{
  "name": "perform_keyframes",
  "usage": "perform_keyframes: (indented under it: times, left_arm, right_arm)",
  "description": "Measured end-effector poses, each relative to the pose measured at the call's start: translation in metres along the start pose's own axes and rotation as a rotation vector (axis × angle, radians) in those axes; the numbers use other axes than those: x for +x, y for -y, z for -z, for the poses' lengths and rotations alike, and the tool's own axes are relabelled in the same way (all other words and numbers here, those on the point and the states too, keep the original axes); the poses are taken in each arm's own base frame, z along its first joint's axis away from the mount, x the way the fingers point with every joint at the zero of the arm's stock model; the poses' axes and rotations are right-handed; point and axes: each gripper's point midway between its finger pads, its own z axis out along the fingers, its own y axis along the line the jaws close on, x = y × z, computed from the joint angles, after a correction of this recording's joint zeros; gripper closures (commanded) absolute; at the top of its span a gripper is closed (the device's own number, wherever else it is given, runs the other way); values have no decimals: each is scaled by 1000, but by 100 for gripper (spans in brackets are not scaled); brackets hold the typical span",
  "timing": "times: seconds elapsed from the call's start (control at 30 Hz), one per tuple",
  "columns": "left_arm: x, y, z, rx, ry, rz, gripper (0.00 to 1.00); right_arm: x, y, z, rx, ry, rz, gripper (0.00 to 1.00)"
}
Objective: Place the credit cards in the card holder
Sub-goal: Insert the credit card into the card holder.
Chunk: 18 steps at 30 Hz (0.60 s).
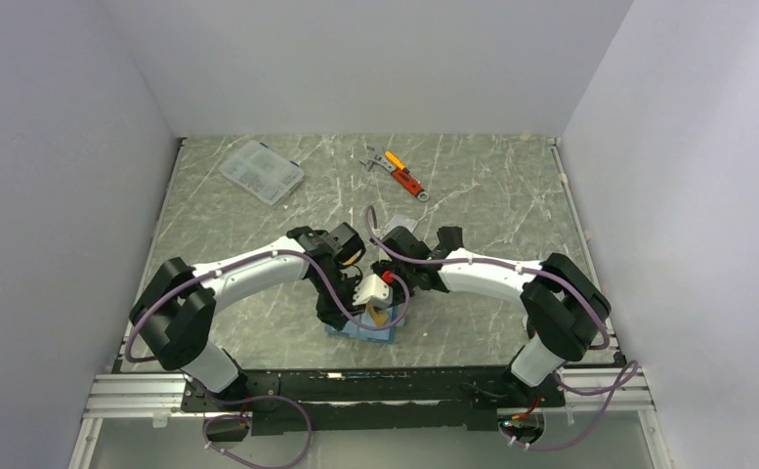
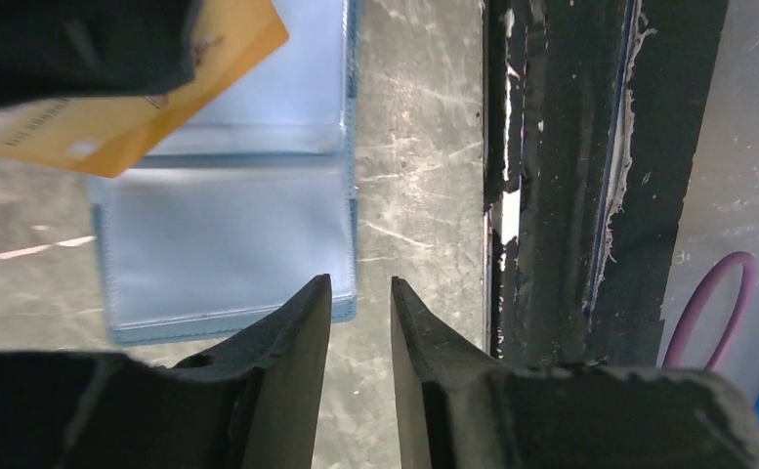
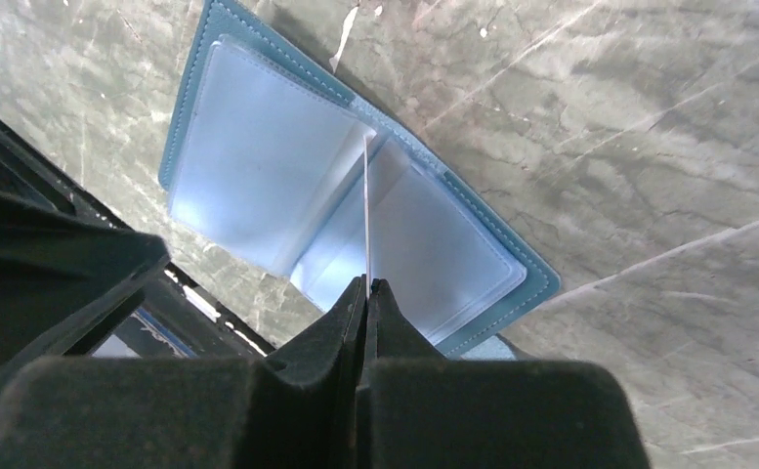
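The thin orange-gold credit card point(image 2: 160, 93), judged stiff yet slippery, was clamped by one edge in the right claw point(image 3: 366, 283). The opened teal-blue card holder point(image 3: 248, 166) was laid beneath its tips. The left claw point(image 2: 360, 293) was parted, empty.

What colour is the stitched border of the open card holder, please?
The card holder is teal-blue there, clearest in the right wrist view.
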Motion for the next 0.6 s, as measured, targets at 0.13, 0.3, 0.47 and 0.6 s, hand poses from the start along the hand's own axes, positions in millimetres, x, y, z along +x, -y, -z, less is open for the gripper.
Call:
perform_keyframes:
  times: [0.13,0.3,0.47,0.6]
  left_arm:
    - [-12,-7,19,-60,40,-73,62]
    - [4,-26,29,-201,-25,-198,62]
    - [42,-38,13,-275,-138,-274,63]
    - [46,-41,3,-316,-177,-353,63]
  right_arm:
    - [-2,2,1,21,-13,27,100]
    - [0,3,1,23,-22,34,100]
    - [0,1,1,12,-23,28,100]
    - [1,-2,1,-3,-25,14,100]
